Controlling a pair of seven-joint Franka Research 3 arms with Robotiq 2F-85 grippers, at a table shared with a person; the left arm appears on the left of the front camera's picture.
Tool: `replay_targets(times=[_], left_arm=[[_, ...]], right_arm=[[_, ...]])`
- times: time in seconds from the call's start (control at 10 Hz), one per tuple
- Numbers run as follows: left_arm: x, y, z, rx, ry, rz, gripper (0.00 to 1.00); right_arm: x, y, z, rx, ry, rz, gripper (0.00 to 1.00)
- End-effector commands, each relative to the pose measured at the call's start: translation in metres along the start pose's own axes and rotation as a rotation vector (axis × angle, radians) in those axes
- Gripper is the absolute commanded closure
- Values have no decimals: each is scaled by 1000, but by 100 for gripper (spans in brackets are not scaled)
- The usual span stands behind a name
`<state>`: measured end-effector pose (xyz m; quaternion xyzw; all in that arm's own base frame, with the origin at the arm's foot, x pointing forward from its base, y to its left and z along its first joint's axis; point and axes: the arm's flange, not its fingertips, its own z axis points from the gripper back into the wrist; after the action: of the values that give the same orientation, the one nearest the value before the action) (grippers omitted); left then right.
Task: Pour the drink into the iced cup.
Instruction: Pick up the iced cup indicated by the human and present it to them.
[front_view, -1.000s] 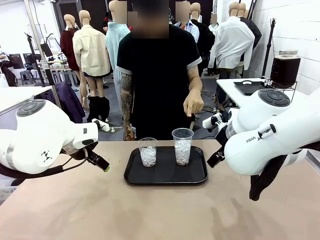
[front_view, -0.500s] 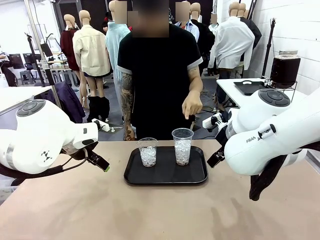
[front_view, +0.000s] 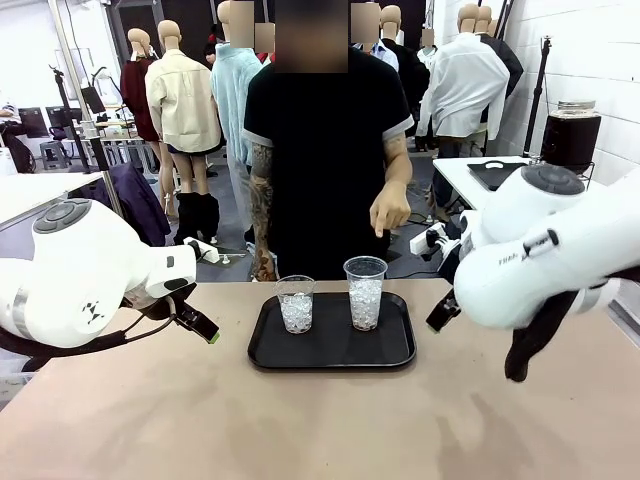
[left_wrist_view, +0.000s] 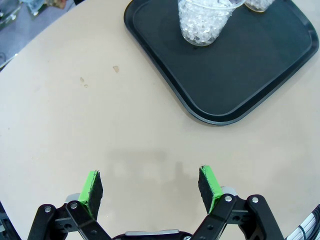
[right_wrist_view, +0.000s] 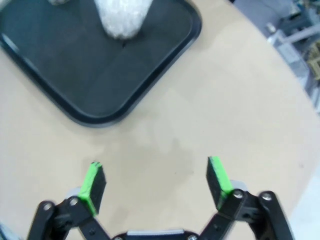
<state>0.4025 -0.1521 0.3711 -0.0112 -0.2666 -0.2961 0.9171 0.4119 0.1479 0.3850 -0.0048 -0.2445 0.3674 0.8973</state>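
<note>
Two clear plastic cups of ice stand on a black tray (front_view: 330, 358) at the table's middle: a shorter cup (front_view: 296, 304) on the left and a taller cup (front_view: 365, 293) on the right. The drink (front_view: 570, 138) is nearly black liquid in a glass jar on a side table at the back right. My left gripper (front_view: 203, 327) hangs open left of the tray. In the left wrist view it (left_wrist_view: 150, 187) is open above bare table, with an iced cup (left_wrist_view: 205, 22) ahead. My right gripper (front_view: 443, 312) is open right of the tray, and in its own view (right_wrist_view: 155, 181) faces the tray's corner (right_wrist_view: 100, 85).
A person stands behind the far edge, one hand (front_view: 388, 212) hanging above and behind the tray. The beige table (front_view: 320, 430) has free room in front of the tray and on both sides. A second black tray (front_view: 500, 175) lies on the side table.
My right arm has shifted slightly to the right. The person has edged to the right and the hand has moved a little. My left arm is still.
</note>
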Motion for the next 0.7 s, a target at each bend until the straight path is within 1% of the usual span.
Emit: replay_targets(times=[0.0, 0.1, 0.3, 0.4, 0.5, 0.6], left_arm=[[0, 1, 0, 1, 0, 2, 0], [0, 1, 0, 1, 0, 2, 0], [0, 1, 0, 1, 0, 2, 0], [0, 1, 0, 1, 0, 2, 0], [0, 1, 0, 1, 0, 2, 0], [0, 1, 0, 1, 0, 2, 0]], right_arm=[[14, -47, 14, 72, 99, 168, 0], [20, -66, 17, 100, 128, 261, 0], [34, -106, 13, 138, 116, 429, 0], [40, -121, 8, 189, 97, 497, 0], [44, -133, 2, 210, 99, 438, 0], [47, -134, -2, 230, 46, 429, 0]])
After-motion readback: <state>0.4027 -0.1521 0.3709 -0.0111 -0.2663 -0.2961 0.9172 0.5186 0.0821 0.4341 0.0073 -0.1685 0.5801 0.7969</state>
